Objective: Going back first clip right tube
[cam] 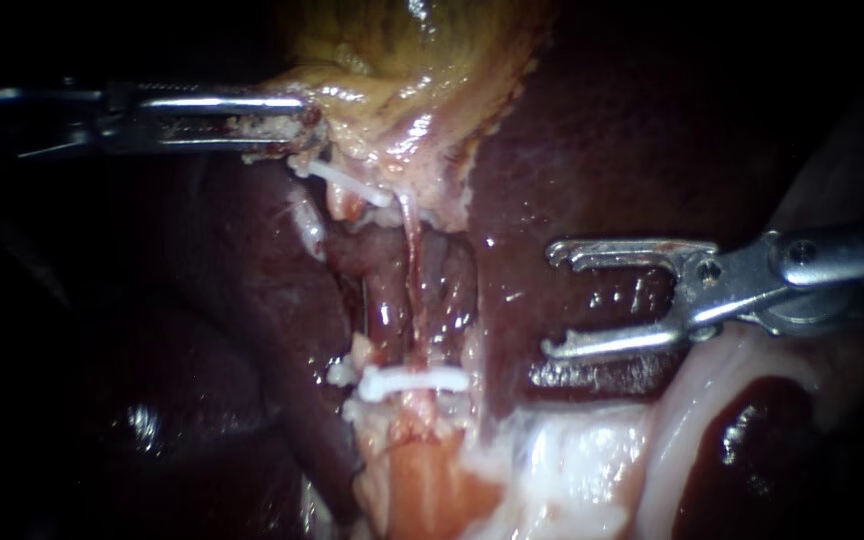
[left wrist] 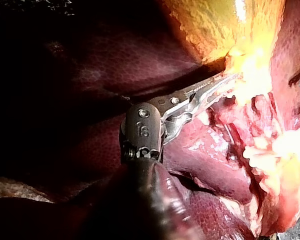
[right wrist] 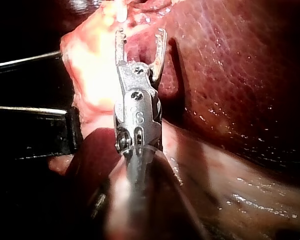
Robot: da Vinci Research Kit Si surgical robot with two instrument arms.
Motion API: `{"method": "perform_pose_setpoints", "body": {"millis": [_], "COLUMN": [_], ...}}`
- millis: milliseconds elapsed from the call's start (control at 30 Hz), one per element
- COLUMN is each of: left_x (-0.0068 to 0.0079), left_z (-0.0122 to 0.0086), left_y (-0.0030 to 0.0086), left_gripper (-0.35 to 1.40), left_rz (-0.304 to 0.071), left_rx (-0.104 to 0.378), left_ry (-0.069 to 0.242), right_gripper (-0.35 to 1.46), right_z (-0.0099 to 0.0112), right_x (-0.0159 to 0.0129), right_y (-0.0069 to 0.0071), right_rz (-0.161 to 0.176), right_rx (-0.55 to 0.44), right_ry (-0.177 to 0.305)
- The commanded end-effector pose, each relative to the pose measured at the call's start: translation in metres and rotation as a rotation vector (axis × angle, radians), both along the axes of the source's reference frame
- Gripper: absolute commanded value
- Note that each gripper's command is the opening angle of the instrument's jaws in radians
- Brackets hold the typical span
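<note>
A thin reddish tube (cam: 414,290) runs down from the yellowish gallbladder (cam: 422,60) to pale tissue below. A white clip (cam: 414,381) lies across its lower part, and another white clip (cam: 347,183) sits near the gallbladder's base. My left instrument (cam: 297,125) comes in from the left, its jaws shut on the gallbladder's lower edge, also seen in the left wrist view (left wrist: 225,82). My right instrument (cam: 550,300) hovers over the liver (cam: 602,150) to the right of the tube, its forked jaws open and empty; the right wrist view (right wrist: 140,36) shows the same gap.
Dark liver surrounds the tube on both sides. Pale white fatty tissue (cam: 572,460) lies below the right instrument. A dark bar (right wrist: 35,112) crosses beside the right instrument in its wrist view.
</note>
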State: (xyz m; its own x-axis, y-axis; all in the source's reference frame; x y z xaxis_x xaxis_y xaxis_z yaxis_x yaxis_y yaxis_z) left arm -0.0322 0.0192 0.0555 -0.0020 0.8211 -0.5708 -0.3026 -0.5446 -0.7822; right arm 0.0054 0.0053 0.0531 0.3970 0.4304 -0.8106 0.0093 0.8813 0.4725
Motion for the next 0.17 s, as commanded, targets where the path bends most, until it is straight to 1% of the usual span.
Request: {"method": "perform_pose_setpoints", "body": {"millis": [33,167], "left_x": [0.0001,0.0003], "left_z": [0.0,-0.0001], "left_y": [0.0001,0.0001], "left_gripper": [-0.35,-0.35], "left_rz": [0.0,0.001], "left_rx": [0.0,0.0], "left_ry": [0.0,-0.001], "right_gripper": [0.5,0.5], "right_z": [0.0,-0.0001], "right_x": [0.0001,0.0003], "right_y": [0.0,0.0001], "right_rz": [0.001,-0.006], "right_rx": [0.0,0.004], "right_ry": [0.0,0.003]}}
